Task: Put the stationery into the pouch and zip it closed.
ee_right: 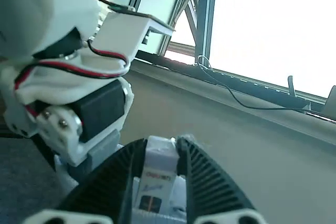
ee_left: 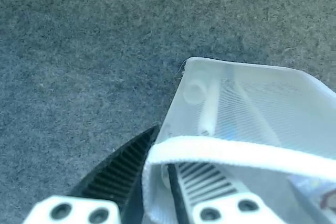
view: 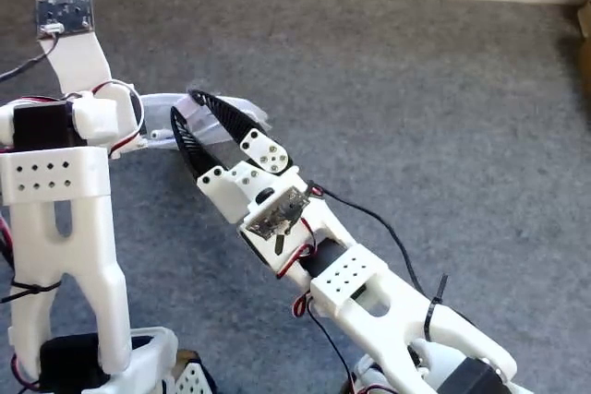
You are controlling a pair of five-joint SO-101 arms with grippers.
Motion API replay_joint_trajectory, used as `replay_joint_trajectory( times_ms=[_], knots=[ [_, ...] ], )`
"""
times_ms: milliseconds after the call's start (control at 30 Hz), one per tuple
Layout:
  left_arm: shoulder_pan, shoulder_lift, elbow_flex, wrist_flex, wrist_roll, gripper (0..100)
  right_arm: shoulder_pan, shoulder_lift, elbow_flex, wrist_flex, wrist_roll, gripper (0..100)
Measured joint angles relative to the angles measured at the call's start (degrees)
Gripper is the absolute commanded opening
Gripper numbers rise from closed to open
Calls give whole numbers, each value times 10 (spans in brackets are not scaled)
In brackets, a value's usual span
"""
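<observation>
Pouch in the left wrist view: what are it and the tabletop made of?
Translucent white mesh pouch: probably soft nylon or plastic netting; fine ribbed weave, contents show through. Grey tabletop: looks like matte felt or short-pile carpet, fuzzy.

Bright daylight comes in through the big glass window, which glares plain white. The flat grey felt table is evenly lit. The see-through white mesh pouch throws a thin dark shadow beside it.

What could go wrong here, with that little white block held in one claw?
The right gripper pinches the white block near its fingertips; it might slip. The left gripper holds the pouch only by its rim, so a push could tug it loose. The left arm sits close; they might bump.
</observation>
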Motion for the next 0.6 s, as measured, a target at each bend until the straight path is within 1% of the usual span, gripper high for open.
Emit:
replay_joint_trajectory(
  times_ms=[100,167,267,300,600],
  knots=[
    [0,0,0,0,1,7,-4,0,17,0,1,14],
    [0,0,0,0,1,7,-9,-1,22,-1,1,70],
    [1,0,0,0,1,7,-11,-2,33,1,1,183],
    [1,0,0,0,1,7,-11,-5,38,10,2,202],
    [1,0,1,0,1,7,-20,-13,41,36,2,205]
  ],
)
